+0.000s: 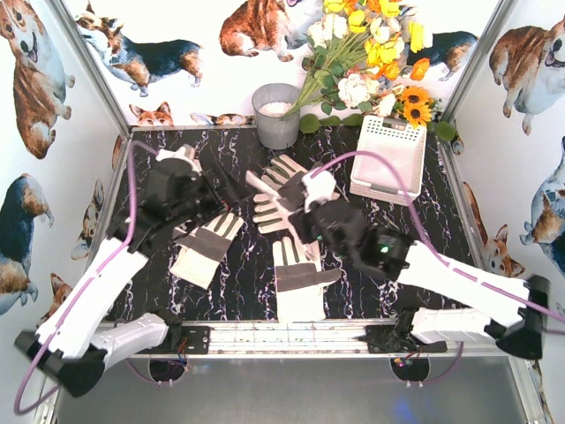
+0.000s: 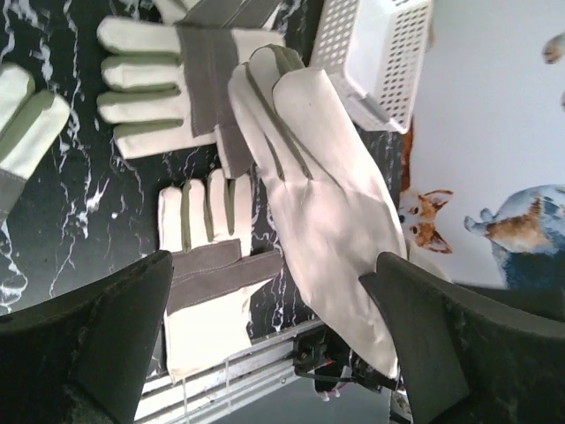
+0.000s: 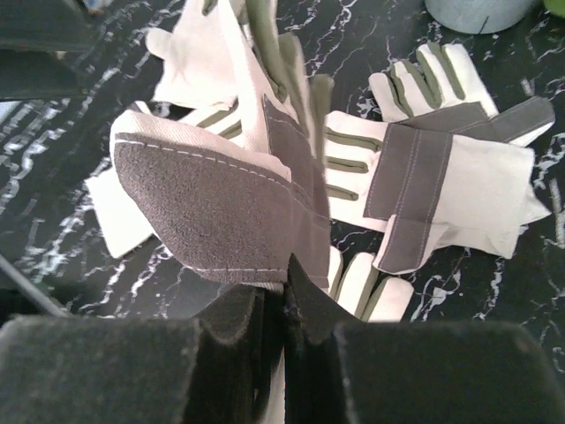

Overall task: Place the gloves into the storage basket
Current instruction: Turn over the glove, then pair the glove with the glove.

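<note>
Right tool [image 3: 284, 300] clenched on a glove [image 3: 221, 203] cuff, left tool [image 2: 265, 265] released

The held glove's fingers point away beyond the left tool's spread jaws. Other gloves [image 1: 207, 247] lie on the counter [image 1: 238, 291]; the storage basket [image 1: 393, 130] stands at its far right.

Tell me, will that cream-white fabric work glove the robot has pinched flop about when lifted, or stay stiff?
Probably floppy: the cream-white fabric work glove, pinched at its grey cuff by the right end effector, bends and creases above the grip. Likely light, since a pinch on one edge carries it. The rough-looking cuff cloth seems unlikely to slip.
</note>
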Robot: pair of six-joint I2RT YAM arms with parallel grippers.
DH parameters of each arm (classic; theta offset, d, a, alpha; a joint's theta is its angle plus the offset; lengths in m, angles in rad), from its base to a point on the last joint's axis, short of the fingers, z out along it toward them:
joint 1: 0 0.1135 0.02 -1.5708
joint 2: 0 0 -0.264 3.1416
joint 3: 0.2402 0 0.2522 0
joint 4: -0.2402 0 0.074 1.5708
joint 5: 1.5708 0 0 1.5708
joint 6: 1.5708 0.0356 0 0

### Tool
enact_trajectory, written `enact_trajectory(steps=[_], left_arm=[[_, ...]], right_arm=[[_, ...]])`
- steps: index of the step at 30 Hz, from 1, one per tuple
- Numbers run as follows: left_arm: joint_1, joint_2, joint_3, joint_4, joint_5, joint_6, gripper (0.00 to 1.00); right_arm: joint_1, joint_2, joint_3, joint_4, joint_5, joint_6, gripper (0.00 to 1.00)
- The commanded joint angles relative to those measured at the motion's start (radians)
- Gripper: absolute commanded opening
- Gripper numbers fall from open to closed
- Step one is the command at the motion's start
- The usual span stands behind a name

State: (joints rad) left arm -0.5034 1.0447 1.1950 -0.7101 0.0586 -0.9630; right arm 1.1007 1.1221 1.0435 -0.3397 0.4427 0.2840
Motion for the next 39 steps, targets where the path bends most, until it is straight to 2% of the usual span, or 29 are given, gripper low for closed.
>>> enact_trajectory(steps=[1, 6, 11, 15, 23, 26, 30, 33, 36, 39], left_arm=[[0.021, -0.102, -0.035, 0.08, 0.013, 0.098, 0.93], [0.022, -0.214, -0.183, 0.281, 0.111, 0.1, 0.95], [0.022, -0.295, -0.362, 0.596, 0.251, -0.009, 0.96], [0.022, -0.291, -0.415, 0.79, 0.373, -0.061, 0.99], [0.022, -0.257, -0.431, 0.913, 0.477, -0.117, 1.0], [0.022, -0.251, -0.495, 1.005, 0.492, -0.179, 1.0], [0.022, -0.255, -0.485, 0.933, 0.493, -0.154, 1.0], [0.022, -0.279, -0.511, 0.943, 0.484, -0.169, 1.0], [0.022, -0.287, -0.554, 1.02, 0.5, -0.215, 1.0], [0.022, -0.279, -0.584, 1.163, 0.538, -0.271, 1.0]], right_arm=[[-0.119, -0.086, 0.005, -0.024, -0.308, 0.118, 0.0], [-0.254, -0.172, -0.012, 0.023, -0.513, 0.282, 0.0], [-0.278, -0.213, -0.015, 0.125, -0.584, 0.404, 0.0], [-0.28, -0.227, -0.039, 0.251, -0.621, 0.501, 0.0], [-0.28, -0.246, -0.086, 0.451, -0.646, 0.624, 0.0], [-0.279, -0.244, -0.081, 0.491, -0.658, 0.657, 0.0], [-0.28, -0.252, -0.072, 0.516, -0.663, 0.671, 0.0], [-0.28, -0.269, -0.072, 0.529, -0.659, 0.679, 0.0], [-0.279, -0.27, -0.08, 0.566, -0.671, 0.704, 0.0], [-0.28, -0.25, -0.08, 0.613, -0.709, 0.738, 0.0]])
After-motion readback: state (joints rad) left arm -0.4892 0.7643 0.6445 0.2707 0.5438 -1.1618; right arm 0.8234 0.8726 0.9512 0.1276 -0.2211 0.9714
